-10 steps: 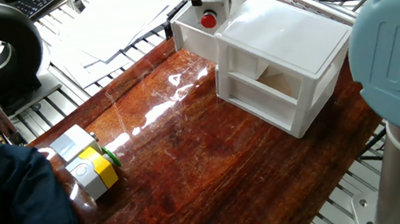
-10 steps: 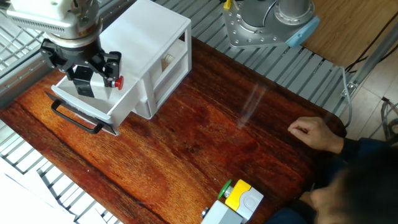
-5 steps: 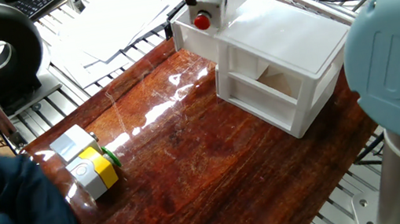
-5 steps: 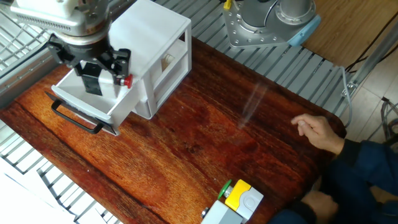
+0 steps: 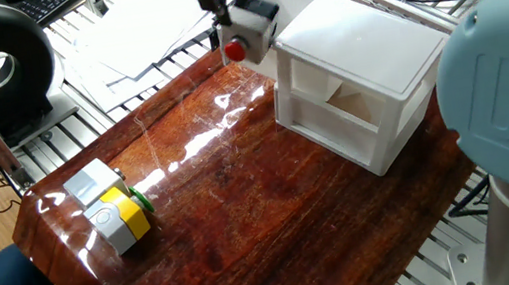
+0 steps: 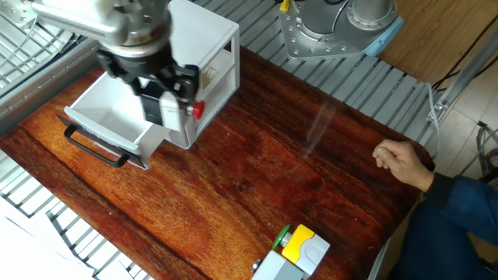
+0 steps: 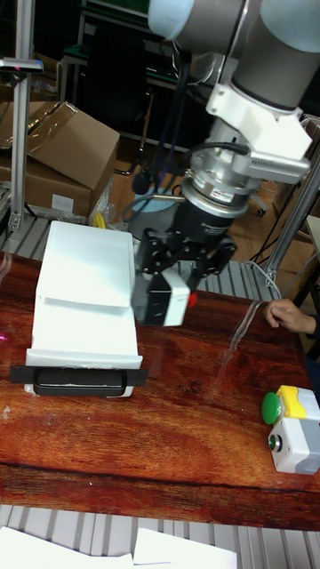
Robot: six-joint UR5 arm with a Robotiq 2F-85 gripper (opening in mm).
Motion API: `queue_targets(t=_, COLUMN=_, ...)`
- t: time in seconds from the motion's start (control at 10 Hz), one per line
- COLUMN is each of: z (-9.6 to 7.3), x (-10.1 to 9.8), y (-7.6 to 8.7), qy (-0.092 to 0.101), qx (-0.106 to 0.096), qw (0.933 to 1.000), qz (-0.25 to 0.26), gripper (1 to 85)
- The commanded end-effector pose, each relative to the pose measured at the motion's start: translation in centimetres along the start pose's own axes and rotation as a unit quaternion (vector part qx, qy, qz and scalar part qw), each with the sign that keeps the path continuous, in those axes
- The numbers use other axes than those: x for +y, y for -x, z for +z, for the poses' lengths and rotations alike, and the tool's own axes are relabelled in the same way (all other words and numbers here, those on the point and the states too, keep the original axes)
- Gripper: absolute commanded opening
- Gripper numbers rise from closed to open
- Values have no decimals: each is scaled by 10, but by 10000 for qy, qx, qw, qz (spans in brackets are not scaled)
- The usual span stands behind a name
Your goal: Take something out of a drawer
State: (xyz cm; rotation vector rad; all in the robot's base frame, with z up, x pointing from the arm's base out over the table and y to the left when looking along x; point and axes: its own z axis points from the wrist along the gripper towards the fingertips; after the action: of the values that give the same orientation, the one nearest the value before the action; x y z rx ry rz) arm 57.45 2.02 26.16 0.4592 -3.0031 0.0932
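Wooden table [image 6: 257, 179], dark red and glossy, fills most of both fixed views. UR5 arm [image 7: 258, 53] comes in from above; its base sits at the far edge in the other fixed view. White two-tier cabinet [image 6: 204, 35] stands at the far left of that view, with its drawer [image 6: 109, 124] pulled out toward the near-left; black handle [image 6: 93, 145] on the front. The drawer interior looks empty now.

Gripper [image 6: 161, 89] clenched on the black-and-white block [image 6: 173, 111], red knob [image 6: 198, 110] pointing right. Half a second ago the block hung over the drawer tray; a second ago it hung there too. Now it is lifted and carried right, clear of the drawer rim, in the air beside the cabinet front over bare table. Tall fixed view confirms it: block [image 7: 163, 300] is off the wood, just right of the drawer.

Judgement: removal is essentially done; what remains is setting the block down and releasing it.

Grey-and-yellow block [image 6: 296, 250] with green knob is at the near edge, well apart and untouched. A person's hand [image 6: 401, 162] rests at the right edge of the table, well clear of the arm
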Motion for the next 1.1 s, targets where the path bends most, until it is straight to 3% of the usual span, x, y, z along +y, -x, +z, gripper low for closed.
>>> queue_targets(t=0.0, z=2, x=45, y=11, qy=550, qx=-35, qw=9965, qz=628, gripper=10)
queue_targets(t=0.2, z=14, x=75, y=35, qy=924, qx=-173, qw=9901, qz=1042, gripper=10)
queue_targets(t=0.6, z=61, x=59, y=80, qy=753, qx=-285, qw=9927, qz=899, gripper=10)
queue_targets(t=0.8, z=95, x=55, y=105, qy=805, qx=-328, qw=9932, qz=781, gripper=10)
queue_targets(t=1.0, z=123, x=55, y=115, qy=879, qx=-305, qw=9933, qz=687, gripper=10)
